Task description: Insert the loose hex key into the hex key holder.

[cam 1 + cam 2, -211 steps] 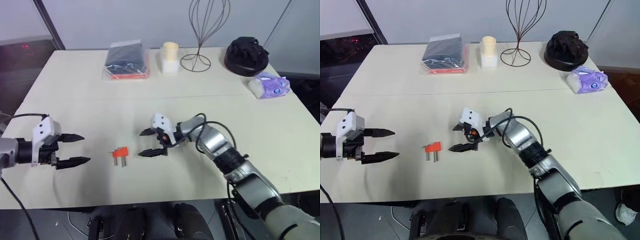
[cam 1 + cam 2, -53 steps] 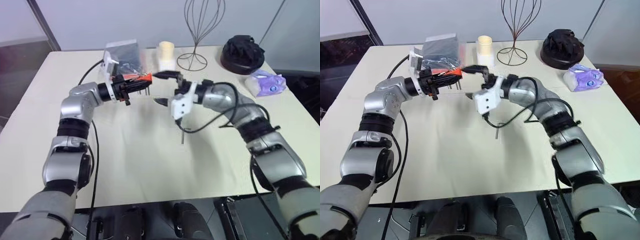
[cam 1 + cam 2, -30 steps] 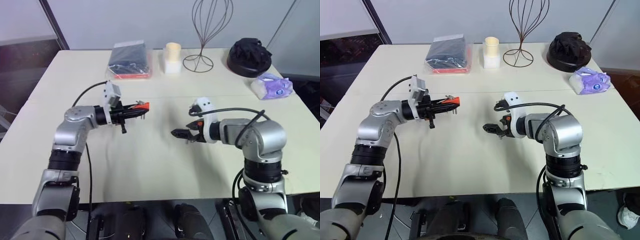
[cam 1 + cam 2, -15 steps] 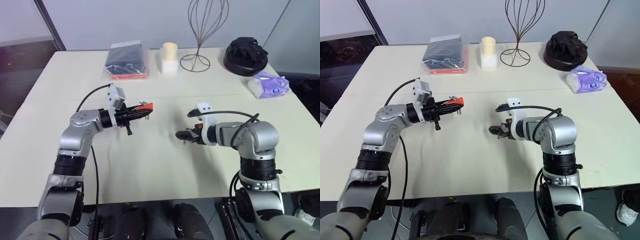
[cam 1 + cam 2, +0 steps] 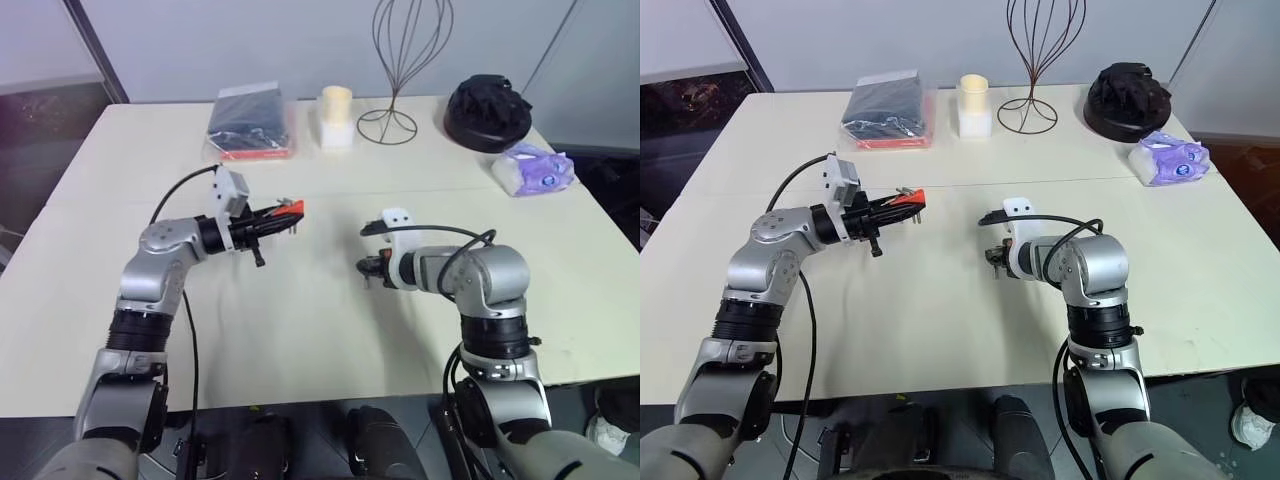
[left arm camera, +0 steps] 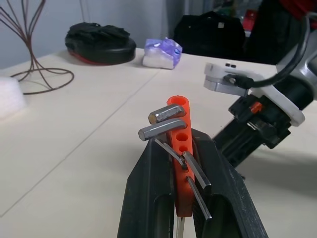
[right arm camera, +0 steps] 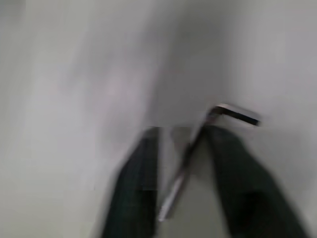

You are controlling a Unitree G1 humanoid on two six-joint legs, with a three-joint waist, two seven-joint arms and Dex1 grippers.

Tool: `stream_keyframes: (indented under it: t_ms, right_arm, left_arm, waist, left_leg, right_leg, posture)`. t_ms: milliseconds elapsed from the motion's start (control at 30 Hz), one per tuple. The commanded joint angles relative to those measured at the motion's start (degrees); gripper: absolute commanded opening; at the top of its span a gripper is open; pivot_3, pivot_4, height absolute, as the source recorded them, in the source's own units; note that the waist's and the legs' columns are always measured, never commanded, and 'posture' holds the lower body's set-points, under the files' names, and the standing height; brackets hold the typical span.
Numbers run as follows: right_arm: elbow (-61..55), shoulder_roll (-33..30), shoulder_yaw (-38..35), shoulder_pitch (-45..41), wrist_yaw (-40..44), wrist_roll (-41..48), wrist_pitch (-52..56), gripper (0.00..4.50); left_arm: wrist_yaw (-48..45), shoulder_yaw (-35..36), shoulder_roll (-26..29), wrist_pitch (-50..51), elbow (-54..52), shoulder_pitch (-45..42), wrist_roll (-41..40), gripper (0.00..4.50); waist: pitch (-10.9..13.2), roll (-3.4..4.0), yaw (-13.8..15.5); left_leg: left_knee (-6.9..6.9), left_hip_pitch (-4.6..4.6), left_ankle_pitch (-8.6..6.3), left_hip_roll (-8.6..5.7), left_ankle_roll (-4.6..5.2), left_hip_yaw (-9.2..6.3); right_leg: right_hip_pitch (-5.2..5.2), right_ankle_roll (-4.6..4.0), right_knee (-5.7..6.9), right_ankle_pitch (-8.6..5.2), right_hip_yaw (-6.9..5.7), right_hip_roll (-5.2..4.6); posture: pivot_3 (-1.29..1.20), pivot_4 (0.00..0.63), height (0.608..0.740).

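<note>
table [image 5: 300, 330] of pale wood, seen from above. left of its middle, the left gripper [image 5: 283, 215] hangs in the air, clamped on the red holder [image 6: 179, 148], whose grey keys stick out sideways. right of middle, the right gripper [image 5: 368, 268] points down at the tabletop; in its wrist view the loose key [image 7: 198, 148] lies between two black fingers [image 7: 133, 193], bent end away from the wrist, but whether they pinch it cannot be told. along the far edge sit a dark packet [image 5: 252, 122], a cream candle [image 5: 337, 115], a wire stand [image 5: 392, 100], a black hat [image 5: 488, 105] and, near the far right corner, a tissue pack [image 5: 533, 168].
</note>
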Motion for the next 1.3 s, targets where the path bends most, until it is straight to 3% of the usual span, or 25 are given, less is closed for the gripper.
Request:
stream_keyframes:
  t_ms: [33,367,700,967,1300]
  right_arm:
    - [2.29,-0.38,4.16,3.86,0.43,0.03,0.32,0.01]
    - [2.66,-4.01,5.43,1.35,2.69,-0.51,-7.65,0.01]
    - [6.58,-4.05,-6.11,-12.93,11.04,3.52,-41.47,0.01]
    - [11.57,3.15,-10.56,-17.52,11.61,8.7,-56.69,0.01]
    - [14.88,9.07,-8.73,-18.49,10.28,9.58,-64.53,0.01]
  left_arm:
    - [0.82,1.73,0.58,-1.21,-0.97,-0.25,-0.66,0.0]
    - [0.41,1.64,1.35,-1.67,-0.02,-0.45,-0.69,0.0]
    - [-7.27,0.91,4.49,3.27,9.97,-7.96,-1.59,0.0]
    - [-9.48,1.58,-0.21,0.44,25.61,-21.74,-1.13,0.0]
    - [-10.82,2.17,-5.42,-0.57,30.07,-28.16,-1.42,0.0]
  waist:
    - [-0.08,-0.08,-0.03]
    - [-0.21,-0.23,0.01]
    - [-0.07,-0.1,0.18]
    - [-0.06,-0.11,0.21]
    - [-0.06,-0.11,-0.15]
  left_leg:
    - [-0.01,0.06,0.0,0.02,0.0,0.0]
    - [0.0,0.35,-0.02,0.03,0.03,-0.04]
    - [-0.01,-0.05,-0.01,0.0,0.03,-0.01]
    - [0.0,-0.07,-0.03,-0.03,0.06,-0.01]
    - [-0.04,-0.08,-0.03,0.0,0.06,0.01]
  right_leg:
    - [0.07,0.0,-0.02,0.0,0.0,0.0]
    - [0.47,-0.01,-0.21,-0.01,-0.07,0.03]
    - [0.01,0.01,-0.09,0.0,-0.09,0.06]
    - [0.13,0.02,-0.11,0.0,-0.17,0.03]
    - [0.03,0.02,-0.04,0.0,-0.12,0.03]
  posture:
    - [0.0,0.15,0.74]
    - [0.0,0.15,0.74]
    - [0.0,0.15,0.74]
    - [0.0,0.15,0.74]
    - [0.0,0.15,0.74]
